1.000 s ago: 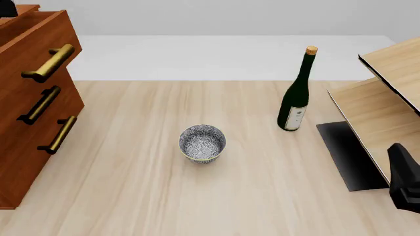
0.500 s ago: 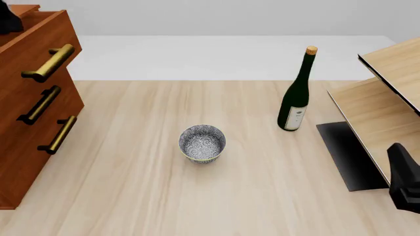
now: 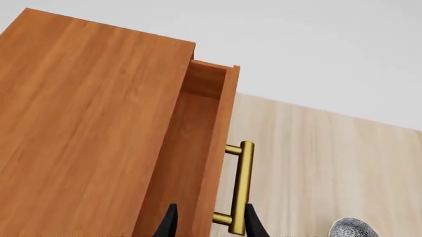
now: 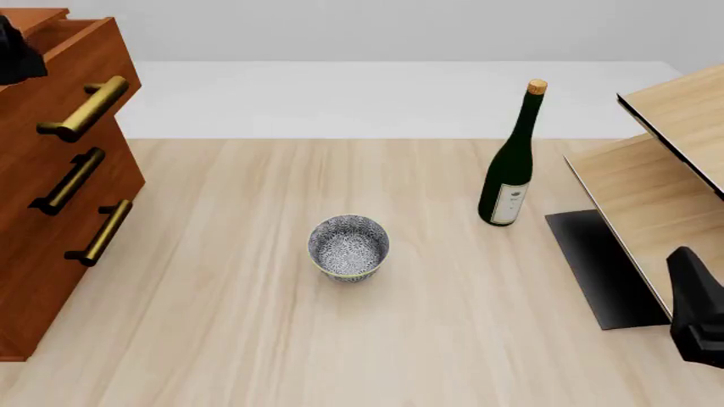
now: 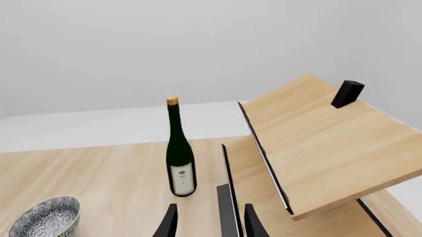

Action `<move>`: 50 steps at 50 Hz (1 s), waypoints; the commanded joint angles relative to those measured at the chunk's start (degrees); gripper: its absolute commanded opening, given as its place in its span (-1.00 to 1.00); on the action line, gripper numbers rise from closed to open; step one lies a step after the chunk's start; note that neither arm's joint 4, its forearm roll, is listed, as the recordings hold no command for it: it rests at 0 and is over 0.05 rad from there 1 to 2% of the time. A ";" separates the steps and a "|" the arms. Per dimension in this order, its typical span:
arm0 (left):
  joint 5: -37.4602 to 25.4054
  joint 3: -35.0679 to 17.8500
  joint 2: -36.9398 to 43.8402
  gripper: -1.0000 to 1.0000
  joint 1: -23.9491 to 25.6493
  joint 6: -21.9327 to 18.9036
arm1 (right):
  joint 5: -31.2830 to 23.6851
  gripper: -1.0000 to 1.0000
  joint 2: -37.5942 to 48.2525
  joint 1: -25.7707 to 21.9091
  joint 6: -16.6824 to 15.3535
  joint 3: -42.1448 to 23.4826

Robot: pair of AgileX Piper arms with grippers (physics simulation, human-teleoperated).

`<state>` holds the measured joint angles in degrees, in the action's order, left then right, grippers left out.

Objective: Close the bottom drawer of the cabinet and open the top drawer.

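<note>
The cabinet (image 4: 16,337) stands at the table's left edge. Its top drawer (image 4: 70,75) juts out past the two below, with the inside showing in the left wrist view behind the drawer front (image 3: 212,163) and brass handle (image 3: 241,187). The bottom drawer (image 4: 54,273) sits level with the middle drawer's front. My left gripper (image 4: 20,59) hovers open over the top drawer, and its fingers (image 3: 170,224) straddle the drawer front and handle without touching them. My right gripper (image 4: 696,318) rests open at the near right, holding nothing.
A patterned bowl (image 4: 348,246) sits mid-table. A dark green wine bottle (image 4: 509,165) stands upright behind it to the right. A pale wood shelf unit (image 4: 667,178) with a black base fills the right side, close to my right gripper.
My left gripper has crept nearer over the top drawer, lower in the front view. The drawers and the right arm have not moved.
</note>
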<state>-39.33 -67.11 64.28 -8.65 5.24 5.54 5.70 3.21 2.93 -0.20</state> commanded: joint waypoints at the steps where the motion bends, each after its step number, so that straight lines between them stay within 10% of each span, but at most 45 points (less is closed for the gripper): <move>1: 1.00 2.00 -0.22 1.00 -0.34 0.68 | 0.01 1.00 -0.02 -0.05 -0.09 0.02; 50: 6.00 10.39 -0.21 1.00 1.67 3.37 | -0.69 1.00 -0.78 -0.09 -0.39 0.03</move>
<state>-33.90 -59.22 63.42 -7.94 8.04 5.01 5.09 3.12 2.61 -0.17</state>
